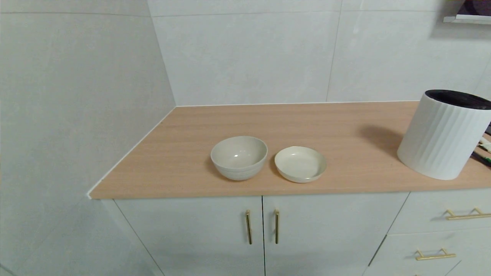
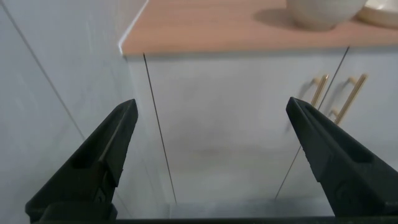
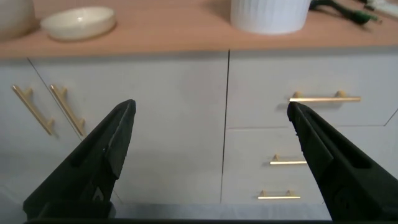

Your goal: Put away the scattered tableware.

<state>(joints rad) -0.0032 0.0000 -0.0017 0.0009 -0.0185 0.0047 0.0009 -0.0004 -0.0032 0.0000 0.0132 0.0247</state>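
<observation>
Jaws spread wide on the left gripper (image 2: 211, 117) and the right gripper (image 3: 211, 117), nothing between them, both low before the white cabinet fronts (image 1: 191, 234). On the wooden counter (image 1: 172, 161), near its front edge: a deep bowl (image 1: 238, 157), upright, and just beside it to the right a shallow dish (image 1: 300, 163). Farther right, well apart, a ribbed white canister (image 1: 443, 136). Brass handles (image 1: 248, 227) below the bowl.
</observation>
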